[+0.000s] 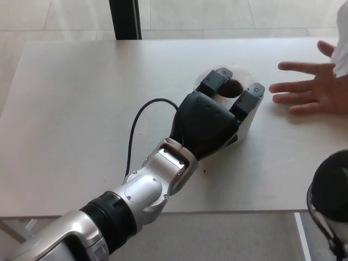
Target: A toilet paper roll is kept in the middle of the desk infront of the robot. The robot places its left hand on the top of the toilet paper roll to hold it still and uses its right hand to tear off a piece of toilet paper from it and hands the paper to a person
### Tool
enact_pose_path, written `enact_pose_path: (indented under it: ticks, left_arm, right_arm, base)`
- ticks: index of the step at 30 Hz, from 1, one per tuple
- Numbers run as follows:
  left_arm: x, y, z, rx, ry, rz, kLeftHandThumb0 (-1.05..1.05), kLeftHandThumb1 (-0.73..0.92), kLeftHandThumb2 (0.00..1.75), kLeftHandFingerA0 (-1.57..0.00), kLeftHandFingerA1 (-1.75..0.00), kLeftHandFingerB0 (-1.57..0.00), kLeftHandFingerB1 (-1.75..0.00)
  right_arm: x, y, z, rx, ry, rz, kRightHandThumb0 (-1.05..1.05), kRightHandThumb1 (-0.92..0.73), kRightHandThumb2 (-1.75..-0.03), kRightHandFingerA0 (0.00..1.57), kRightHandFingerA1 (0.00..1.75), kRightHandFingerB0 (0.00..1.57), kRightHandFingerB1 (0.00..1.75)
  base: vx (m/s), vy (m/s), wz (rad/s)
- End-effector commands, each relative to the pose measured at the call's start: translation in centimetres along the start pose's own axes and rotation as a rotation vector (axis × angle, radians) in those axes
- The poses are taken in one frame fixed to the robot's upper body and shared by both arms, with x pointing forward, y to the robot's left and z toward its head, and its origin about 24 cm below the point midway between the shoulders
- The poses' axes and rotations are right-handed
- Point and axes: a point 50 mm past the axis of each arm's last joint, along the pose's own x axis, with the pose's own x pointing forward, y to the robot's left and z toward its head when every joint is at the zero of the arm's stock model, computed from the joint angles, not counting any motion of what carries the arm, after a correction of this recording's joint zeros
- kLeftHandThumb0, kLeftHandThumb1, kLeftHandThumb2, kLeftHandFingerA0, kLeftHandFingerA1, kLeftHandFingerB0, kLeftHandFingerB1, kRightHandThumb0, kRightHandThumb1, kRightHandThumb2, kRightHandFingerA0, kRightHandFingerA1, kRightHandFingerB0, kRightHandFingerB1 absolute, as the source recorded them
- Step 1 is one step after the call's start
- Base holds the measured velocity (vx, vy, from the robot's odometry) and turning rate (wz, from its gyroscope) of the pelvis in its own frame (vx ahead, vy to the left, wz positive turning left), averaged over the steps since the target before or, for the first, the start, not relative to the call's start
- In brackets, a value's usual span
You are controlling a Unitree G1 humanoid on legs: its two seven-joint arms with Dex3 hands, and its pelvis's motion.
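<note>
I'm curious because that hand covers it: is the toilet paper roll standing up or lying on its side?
Upright. The toilet paper roll shows its dark core hole facing up between the left hand's fingers, which rest on top.

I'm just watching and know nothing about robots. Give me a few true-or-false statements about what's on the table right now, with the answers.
1. The robot's left hand rests on top of the toilet paper roll. True.
2. The roll lies on its side. False: it stands upright, core hole facing up.
3. A person's hand lies open on the desk right of the roll. True.
4. The person's hand touches the roll. False: bare desk separates them.
</note>
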Motion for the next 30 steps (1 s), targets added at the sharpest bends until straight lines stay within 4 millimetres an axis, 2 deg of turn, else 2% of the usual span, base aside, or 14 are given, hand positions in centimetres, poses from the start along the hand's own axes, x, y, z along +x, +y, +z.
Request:
enact_pose_path:
  ticks: [1, 4, 5, 8, 12, 16, 17, 18, 19, 20, 23, 25, 26, 30]
  left_arm:
    - [-3.3, -4.5, -0.1, -0.001, 0.006, -0.245, -0.5, 0.92, 0.72, -0.07, -0.47, -0.16, -0.37]
    - [-3.4, -4.5, -0.1, -0.007, 0.002, -0.245, -0.5, 0.92, 0.73, -0.08, -0.46, -0.17, -0.36]
    - [-3.4, -4.5, -0.2, -0.006, 0.007, -0.245, -0.5, 0.91, 0.72, -0.06, -0.49, -0.17, -0.38]
    - [-3.4, -4.4, -0.2, 0.005, 0.01, -0.24, -0.5, 0.9, 0.72, -0.05, -0.5, -0.17, -0.39]
    - [-2.9, -4.1, -0.3, 0.006, 0.003, -0.218, -0.49, 0.91, 0.71, -0.1, -0.51, -0.19, -0.39]
    - [-2.4, -3.1, -0.5, -0.015, 0.0, -0.181, -0.51, 0.92, 0.71, -0.09, -0.5, -0.18, -0.38]
    - [-2.4, -3.0, -0.5, -0.024, 0.003, -0.169, -0.51, 0.9, 0.69, -0.13, -0.5, -0.21, -0.38]
    - [-2.3, -2.9, -0.6, -0.036, 0.008, -0.152, -0.51, 0.9, 0.69, -0.13, -0.5, -0.21, -0.38]
    - [-2.2, -2.7, -0.7, -0.046, 0.018, -0.148, -0.5, 0.89, 0.7, -0.12, -0.5, -0.2, -0.38]
    - [-2.1, -2.2, -0.9, -0.058, 0.021, -0.128, -0.5, 0.89, 0.7, -0.15, -0.5, -0.22, -0.37]
    - [-1.8, -1.9, -0.9, -0.061, 0.012, -0.116, -0.5, 0.9, 0.7, -0.15, -0.5, -0.22, -0.38]
    - [-1.8, -1.7, -0.9, -0.076, 0.005, -0.097, -0.49, 0.9, 0.72, -0.17, -0.48, -0.22, -0.37]
    - [-1.7, -1.4, -0.9, -0.081, 0.001, -0.088, -0.51, 0.89, 0.71, -0.16, -0.5, -0.23, -0.38]
    - [-1.6, -0.9, -0.9, -0.056, -0.008, -0.096, -0.53, 0.88, 0.73, -0.11, -0.52, -0.2, -0.4]
  right_arm:
    - [1.1, 2.1, 2.9, 0.101, 0.0, -0.034, -0.27, -0.65, -1.08, 1.11, 1.75, 0.84, 1.73]
    - [1.6, 2.8, 4.0, 0.121, -0.011, -0.036, -0.29, -0.73, -0.94, 1.09, 1.75, 0.84, 1.74]
    - [1.7, 3.1, 4.5, 0.068, -0.056, 0.015, -0.2, -0.63, -1.22, 1.09, 1.75, 0.8, 1.71]
    - [1.6, 2.2, 3.5, -0.126, -0.052, 0.15, -0.16, -0.55, -1.32, 1.06, 1.75, 0.8, 1.63]
    - [1.9, -0.8, 0.9, -0.39, 0.075, 0.207, -0.05, -0.5, -1.41, 1.02, 1.75, 0.85, 1.5]
    - [3.1, -6.1, -1.5, -0.699, 0.194, 0.126, -0.12, -0.53, -1.21, 0.95, 1.75, 0.79, 1.55]
    - [3.1, -6.5, -1.6, -0.717, 0.203, 0.131, -0.16, -0.5, -1.2, 1.27, 1.52, 1.0, 1.35]
    - [3.2, -7.0, -1.8, -0.741, 0.216, 0.136, -0.16, -0.5, -1.2, 1.27, 1.52, 1.0, 1.35]
    - [3.4, -7.8, -2.1, -0.797, 0.25, 0.134, -0.1, -0.5, -1.26, 0.97, 1.75, 0.8, 1.57]
    - [3.6, -9.1, -2.8, -0.923, 0.285, 0.142, -0.13, -0.55, -1.21, 1.25, 1.5, 0.94, 1.3]
    - [3.9, -9.7, -2.7, -0.979, 0.295, 0.174, -0.15, -0.52, -1.18, 1.27, 1.54, 0.94, 1.32]
    - [4.2, -10.7, -3.2, -1.104, 0.307, 0.192, -0.22, -0.54, -1.16, 1.24, 1.47, 0.9, 1.25]
    - [4.4, -11.0, -3.3, -1.219, 0.297, 0.227, -0.14, -0.59, -1.12, 0.94, 1.75, 0.77, 1.44]
    - [4.4, -12.2, -3.8, -1.444, 0.28, 0.275, -0.09, -0.48, -1.26, 0.93, 1.73, 0.8, 1.5]
  base:
    - [0.0, 0.0, 0.0]
    - [0.0, 0.0, 0.0]
    - [0.0, 0.0, 0.0]
    - [0.0, 0.0, 0.0]
    - [0.0, 0.0, 0.0]
    - [0.0, 0.0, 0.0]
    - [0.0, 0.0, 0.0]
    - [0.0, 0.0, 0.0]
    - [0.0, 0.0, 0.0]
    - [0.0, 0.0, 0.0]
    - [0.0, 0.0, 0.0]
    - [0.0, 0.0, 0.0]
    - [0.0, 0.0, 0.0]
    - [0.0, 0.0, 0.0]
